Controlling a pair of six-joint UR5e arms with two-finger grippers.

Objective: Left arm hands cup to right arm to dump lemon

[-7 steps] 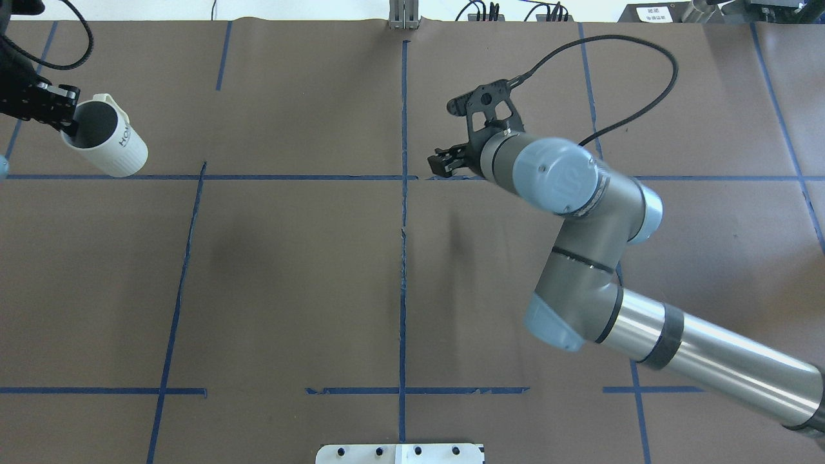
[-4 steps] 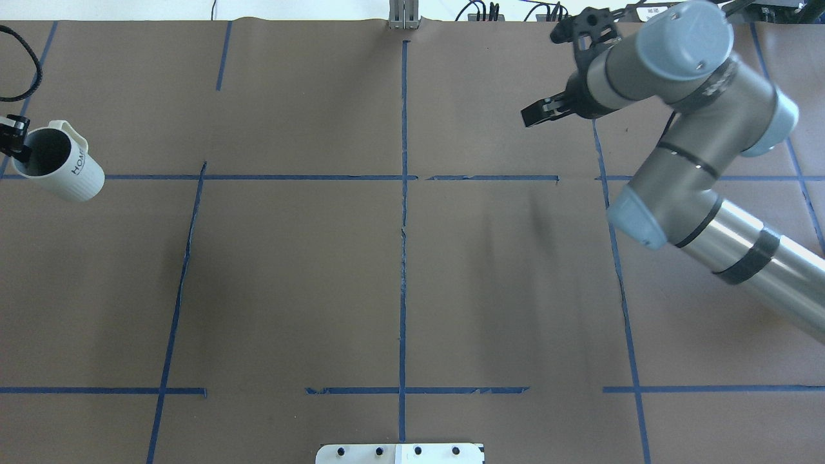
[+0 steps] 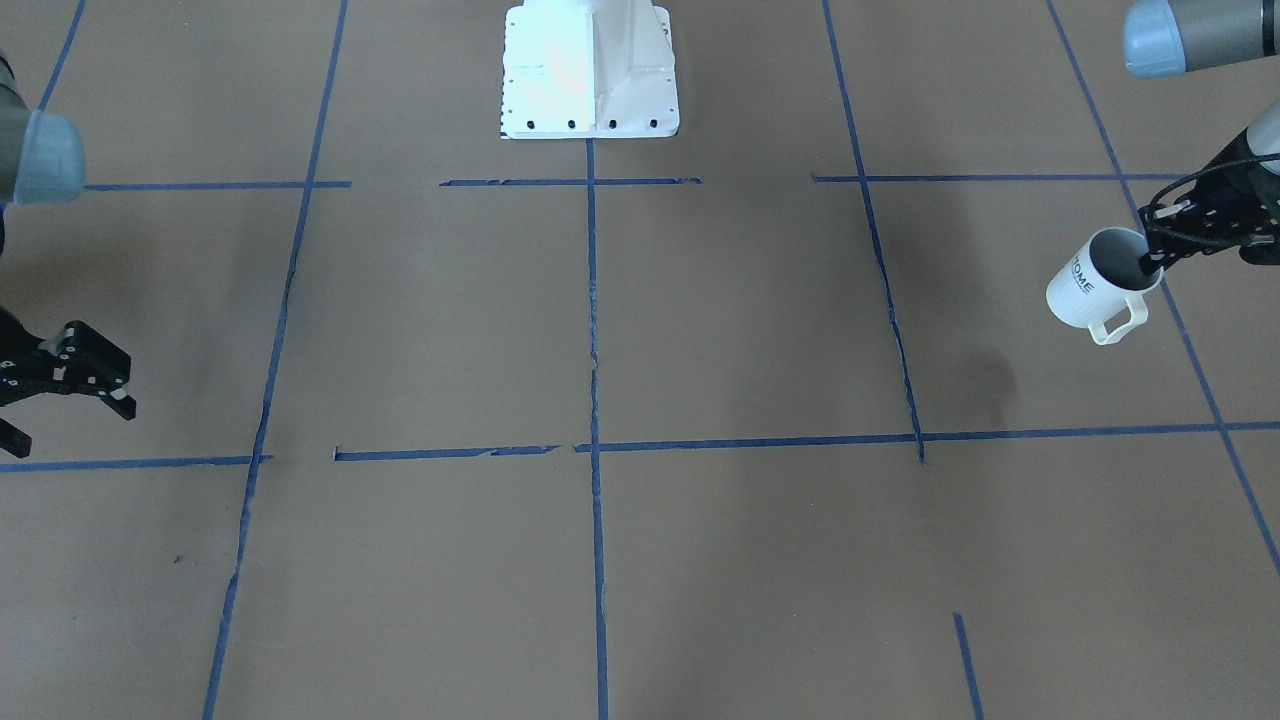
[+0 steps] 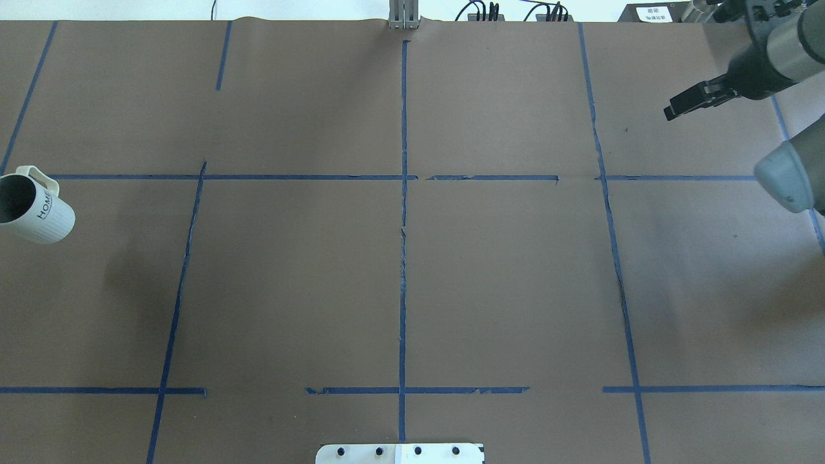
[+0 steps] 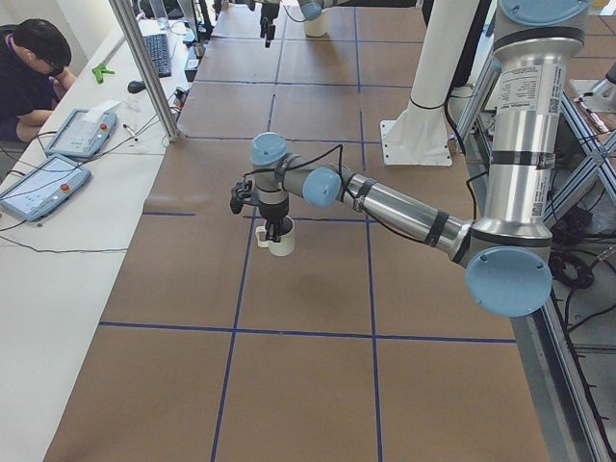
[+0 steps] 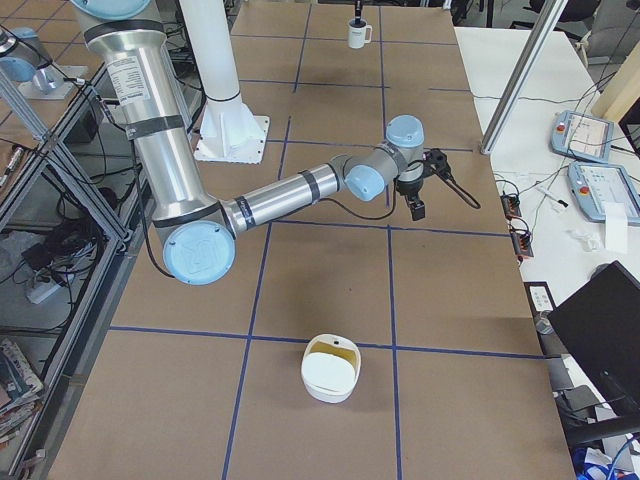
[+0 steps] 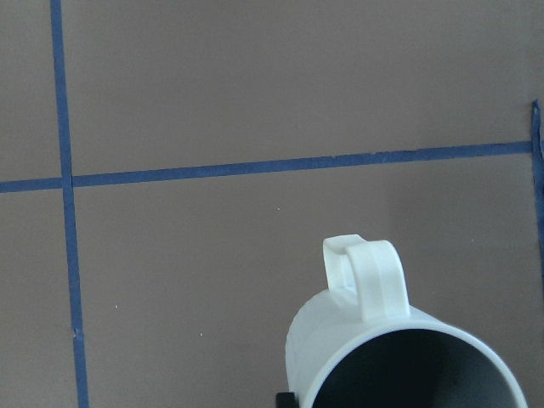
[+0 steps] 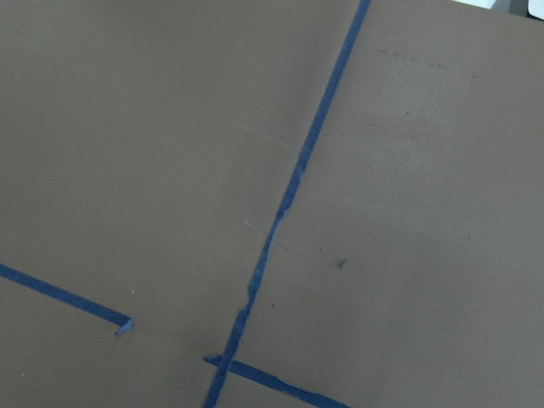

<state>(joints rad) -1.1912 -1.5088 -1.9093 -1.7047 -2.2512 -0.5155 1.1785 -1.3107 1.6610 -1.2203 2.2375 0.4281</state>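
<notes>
The cup (image 3: 1090, 288) is a white mug with "HOME" on its side. It hangs tilted above the table at the robot's far left. My left gripper (image 3: 1152, 262) is shut on its rim, one finger inside. The cup also shows at the left edge of the overhead view (image 4: 40, 212), in the left wrist view (image 7: 382, 357) and in the exterior left view (image 5: 280, 239). Its grey inside shows no lemon; the lemon is hidden or out of view. My right gripper (image 3: 70, 420) is open and empty at the far right, also in the overhead view (image 4: 688, 103).
Blue tape lines (image 4: 403, 193) mark a grid on the brown table cover. The robot's white base plate (image 3: 590, 70) stands at the near middle edge. A white bowl (image 6: 331, 369) with a yellowish inside sits on the table beyond the right arm's end.
My left gripper has carried the cup further left and nearer the robot, almost out of the overhead view. My right arm has swung from the table's middle to the far right.
</notes>
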